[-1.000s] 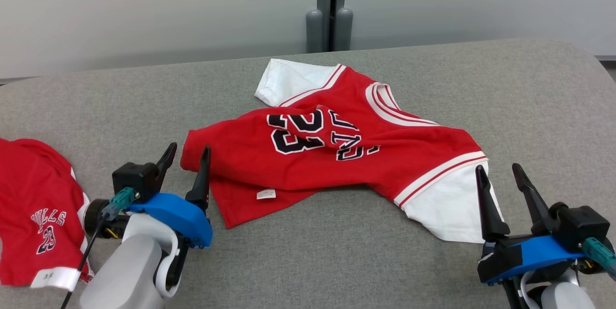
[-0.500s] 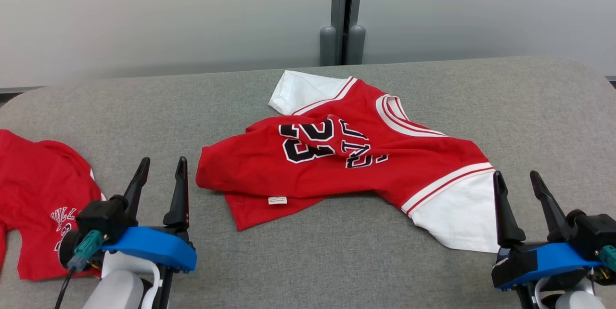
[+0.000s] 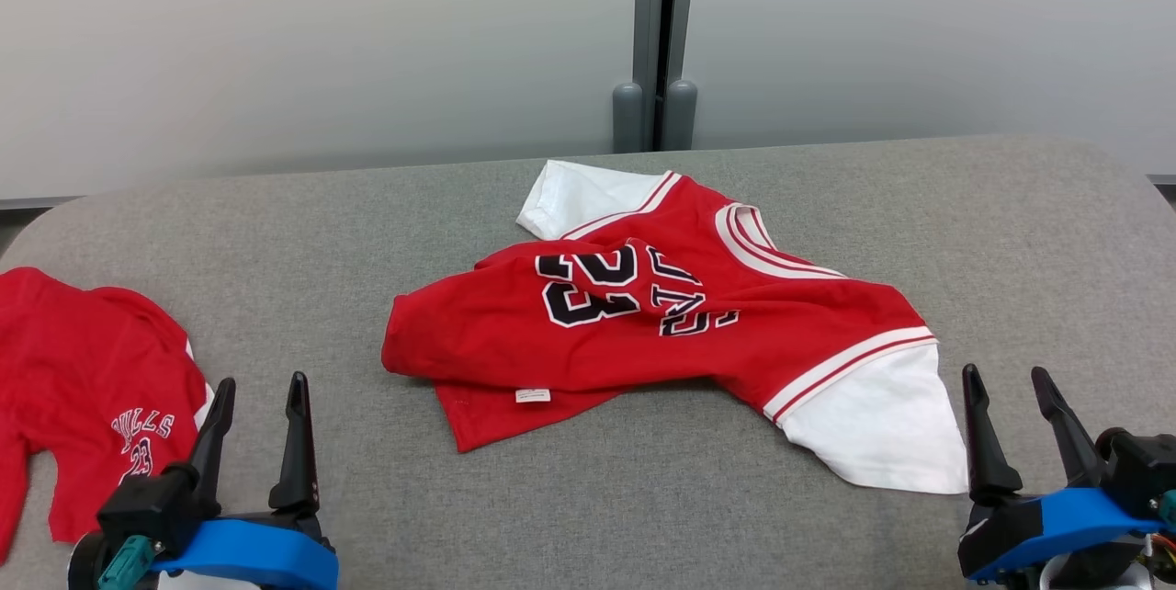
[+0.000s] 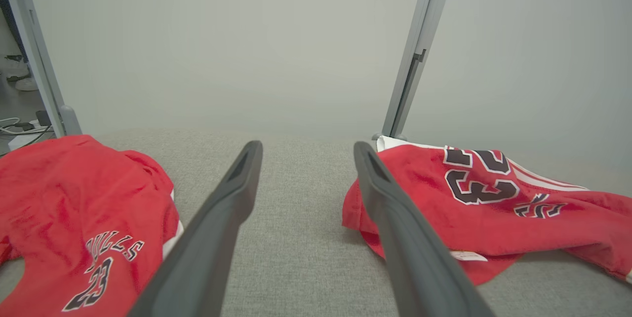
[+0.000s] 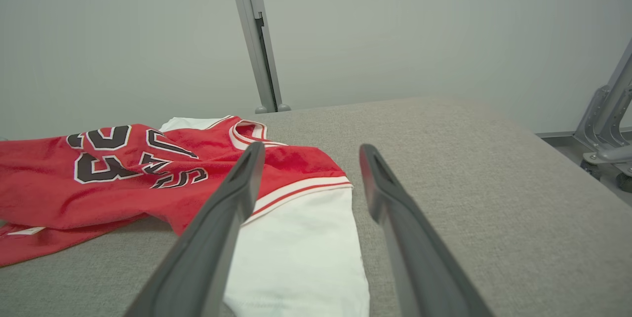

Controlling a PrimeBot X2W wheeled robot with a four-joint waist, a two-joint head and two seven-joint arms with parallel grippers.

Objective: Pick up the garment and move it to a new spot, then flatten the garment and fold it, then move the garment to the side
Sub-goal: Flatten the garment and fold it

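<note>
So the red jersey (image 3: 661, 323) is found lying rumpled in the middle of the desk (image 3: 643, 498), hem doubled under, one white sleeve spread toward the near right. Nothing is gripped: the left gripper (image 3: 262, 380) and right gripper (image 3: 1003, 371) are parked wide apart at the near edge, clear of the cloth. Flattening, folding and the shift aside are judged not yet done.

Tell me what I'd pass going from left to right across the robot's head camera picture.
Red Bulls garment → left gripper, open → red number 23 jersey with white sleeves → right gripper, open.
</note>
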